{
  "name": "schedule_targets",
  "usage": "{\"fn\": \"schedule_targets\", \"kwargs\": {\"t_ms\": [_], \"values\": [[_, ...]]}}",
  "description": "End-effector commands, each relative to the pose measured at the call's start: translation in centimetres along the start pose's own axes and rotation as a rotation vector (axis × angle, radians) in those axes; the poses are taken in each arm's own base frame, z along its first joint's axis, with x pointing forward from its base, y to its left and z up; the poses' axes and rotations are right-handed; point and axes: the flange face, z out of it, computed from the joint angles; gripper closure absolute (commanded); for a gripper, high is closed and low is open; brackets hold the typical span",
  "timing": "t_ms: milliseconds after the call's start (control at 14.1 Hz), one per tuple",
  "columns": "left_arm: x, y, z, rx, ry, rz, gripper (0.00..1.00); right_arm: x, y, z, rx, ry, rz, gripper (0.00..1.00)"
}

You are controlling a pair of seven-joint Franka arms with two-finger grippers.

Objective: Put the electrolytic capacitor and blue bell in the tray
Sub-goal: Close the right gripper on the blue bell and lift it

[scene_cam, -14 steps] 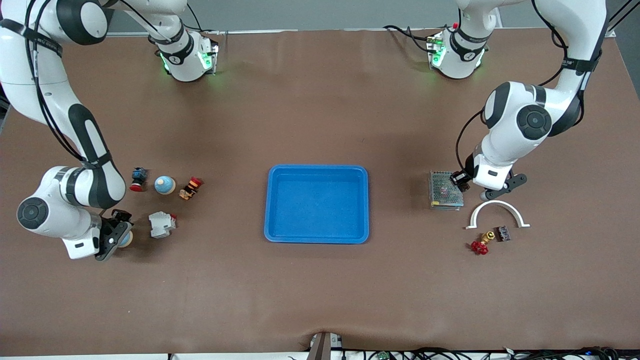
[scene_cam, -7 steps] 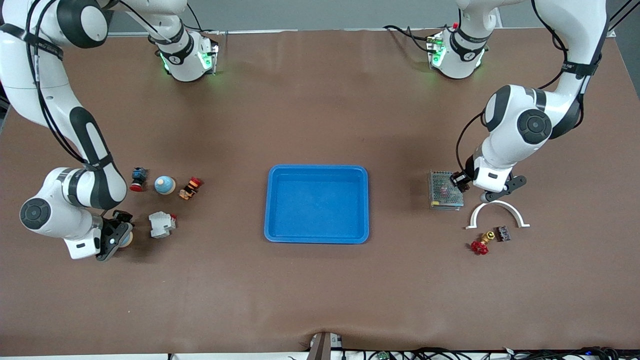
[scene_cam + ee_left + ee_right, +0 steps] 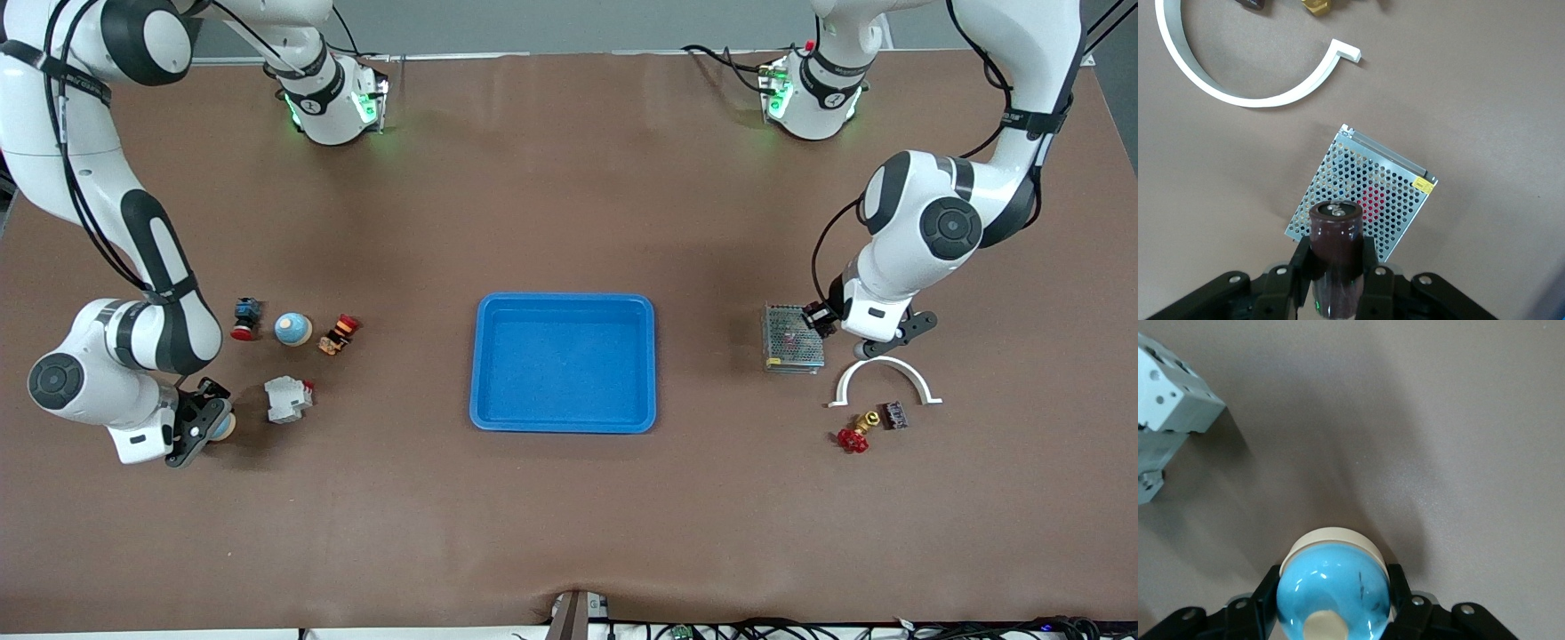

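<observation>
The blue tray (image 3: 563,300) lies at the middle of the table with nothing in it. My left gripper (image 3: 815,319) (image 3: 1336,259) is shut on the electrolytic capacitor (image 3: 1335,240), a dark brown cylinder, and holds it over a perforated metal box (image 3: 1365,193). At the right arm's end of the table my right gripper (image 3: 213,425) (image 3: 1333,590) is shut on the blue bell (image 3: 1331,593), a glossy blue dome with a cream base. The bell (image 3: 222,427) is low at the table, beside a white-grey block (image 3: 1168,420).
The metal box (image 3: 791,340), a white arch (image 3: 884,378), a red valve (image 3: 853,436) and a small dark part (image 3: 895,415) lie at the left arm's end. A second blue dome (image 3: 292,329), two red-capped switches (image 3: 245,318) (image 3: 340,333) and the white-grey block (image 3: 287,399) lie at the right arm's end.
My right gripper's fingers have shut on the blue bell. The left gripper has shifted slightly over the metal box, still holding the capacitor.
</observation>
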Motion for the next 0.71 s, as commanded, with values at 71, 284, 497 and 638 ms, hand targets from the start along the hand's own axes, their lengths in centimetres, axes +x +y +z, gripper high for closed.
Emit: {"fn": "schedule_targets", "kwargs": {"t_ms": [71,284,497,638], "values": [[0.0,-0.2,-1.0,0.024,0.013,-0.001,1.0,0.4,0.5,-1.2,0.047,0.006,0.01,0.56],[0.0,-0.2,-1.1,0.025,0.012,-0.001,1.0,1.5,1.6,-4.8,0.11,0.006,0.033,0.57],[0.1,-0.1,-1.3,0.022,0.016,-0.02,1.0,3.5,1.2,-7.1,0.094,0.007,0.053,0.57],[0.3,-0.1,-1.7,0.033,0.006,-0.023,1.0,5.2,0.2,-9.2,0.116,-0.015,0.112,0.57]]}}
